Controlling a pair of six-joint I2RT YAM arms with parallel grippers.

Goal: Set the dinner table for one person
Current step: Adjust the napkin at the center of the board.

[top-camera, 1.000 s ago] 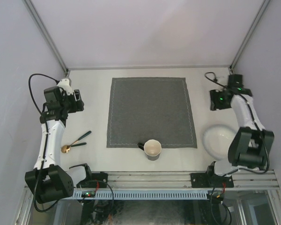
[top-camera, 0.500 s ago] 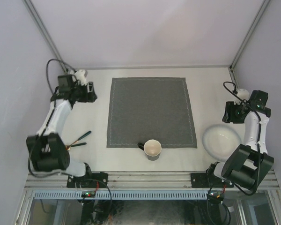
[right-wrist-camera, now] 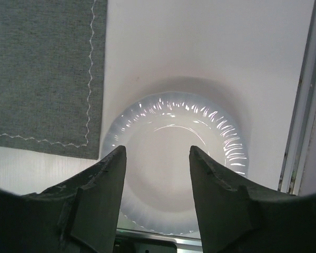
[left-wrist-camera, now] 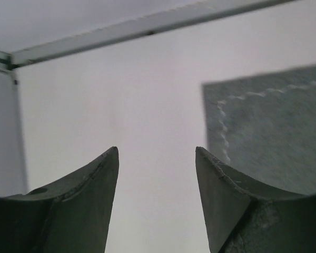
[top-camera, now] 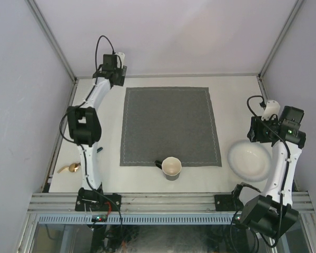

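Left claw wide, empty, over bare desk by far-left corner of grey mat. Right claw wide, empty, above white plate, which sits on the desk right of the mat.

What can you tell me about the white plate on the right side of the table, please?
The plate is round, white and glossy, looks like ceramic or glass, with a shallow smooth middle and a rippled rim. It is empty and lies flat, right way up, on the table, close beside the near right corner of the grey mat. The open right gripper hangs above it without touching.
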